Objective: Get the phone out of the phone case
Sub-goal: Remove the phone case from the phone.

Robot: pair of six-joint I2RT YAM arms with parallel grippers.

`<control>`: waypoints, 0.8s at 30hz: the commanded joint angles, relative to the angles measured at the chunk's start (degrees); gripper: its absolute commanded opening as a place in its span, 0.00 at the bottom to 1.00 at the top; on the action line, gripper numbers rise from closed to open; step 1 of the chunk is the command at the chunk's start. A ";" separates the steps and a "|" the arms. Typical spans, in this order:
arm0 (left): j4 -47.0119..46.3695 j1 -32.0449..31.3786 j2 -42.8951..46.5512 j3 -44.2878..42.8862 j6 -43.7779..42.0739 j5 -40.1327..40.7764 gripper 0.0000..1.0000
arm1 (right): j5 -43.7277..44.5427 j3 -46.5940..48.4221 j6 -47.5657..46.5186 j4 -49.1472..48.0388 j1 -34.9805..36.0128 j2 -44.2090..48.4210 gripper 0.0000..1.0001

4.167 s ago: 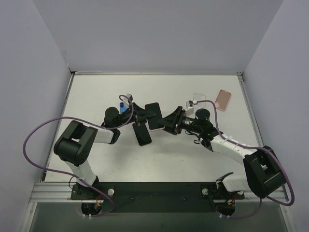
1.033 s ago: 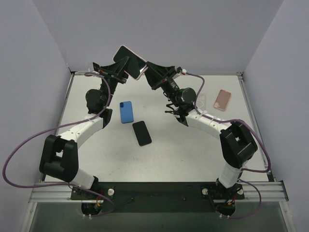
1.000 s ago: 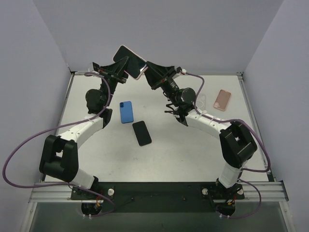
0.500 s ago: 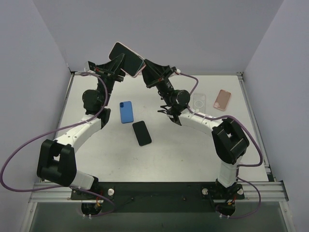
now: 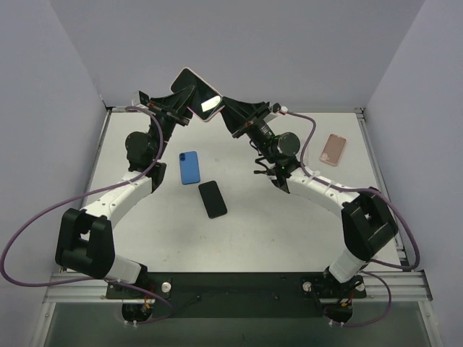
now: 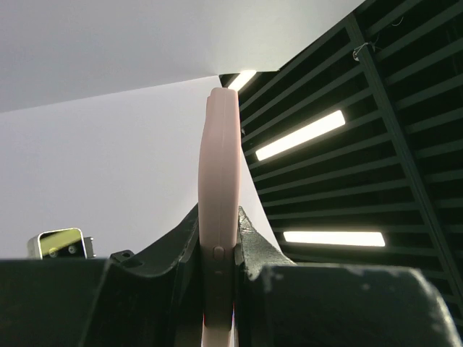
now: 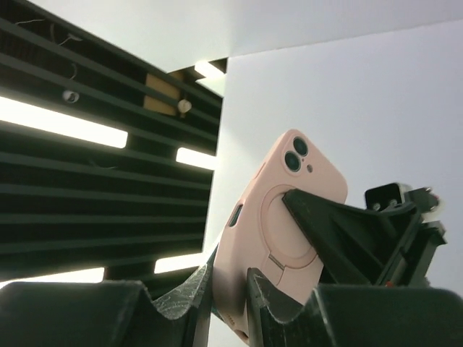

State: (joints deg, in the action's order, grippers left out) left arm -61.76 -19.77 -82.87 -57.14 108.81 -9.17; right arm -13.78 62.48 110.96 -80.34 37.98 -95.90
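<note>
Seen from above, the left jaws and the right jaws are meeting high over the far edge of the tabletop (image 5: pixel 289 231). Both are clamping the pink-rimmed phone (image 5: pixel 197 88), which is tilting its screen toward the camera. Below, a blue phone-shaped item (image 5: pixel 189 167) and a black phone (image 5: pixel 213 199) are lying near each other, and a spare pink case (image 5: pixel 333 149) is resting well apart at right.

At the left wrist, the phone case (image 6: pixel 219 181) is standing edge-on, with the left jaws pinching its two flat sides.

At the right wrist, the case's back is facing the camera, twin lenses uppermost. The right jaws are gripping its lower edge while a left finger (image 7: pixel 340 224) is pressing the back.
</note>
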 commanded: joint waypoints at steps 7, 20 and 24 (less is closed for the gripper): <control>-33.08 -4.05 4.03 -7.19 10.28 -6.91 0.00 | -11.80 -1.75 -24.54 56.06 0.35 -1.14 0.00; -26.93 -5.80 0.08 -7.10 10.36 -19.13 0.00 | -26.20 -0.78 -34.58 51.09 -3.96 -1.66 0.15; -26.66 -7.12 -1.24 -6.66 9.84 -21.58 0.00 | -31.11 1.24 -34.58 48.96 -5.02 -1.75 0.19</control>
State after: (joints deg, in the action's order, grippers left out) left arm -55.02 -19.35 -88.03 -57.14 105.86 -17.52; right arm -31.48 66.00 81.73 -45.78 30.44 -91.02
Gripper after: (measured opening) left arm 0.238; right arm 0.189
